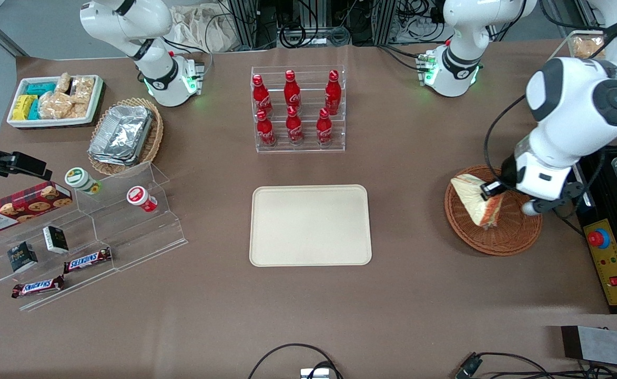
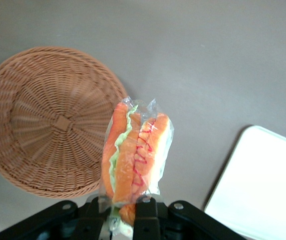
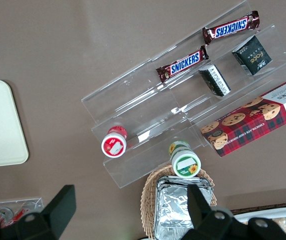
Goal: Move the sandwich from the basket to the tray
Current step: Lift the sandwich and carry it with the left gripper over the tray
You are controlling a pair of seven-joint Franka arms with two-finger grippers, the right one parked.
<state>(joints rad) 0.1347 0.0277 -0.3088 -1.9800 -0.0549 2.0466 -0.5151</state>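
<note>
Wicker basket (image 1: 503, 234) sits empty; my end effector (image 2: 122, 205) is clamped on the one sandwich (image 2: 135, 157), held up over the basket's edge. One beige tray (image 1: 311, 225) and six red bottles (image 1: 293, 108) share the tabletop (image 1: 403, 295).

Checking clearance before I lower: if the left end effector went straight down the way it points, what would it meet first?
Probably bare brown table, between the round reddish-brown wicker basket and cream rectangular tray; the end effector holds the clear-wrapped sandwich. Depth is unclear.
</note>
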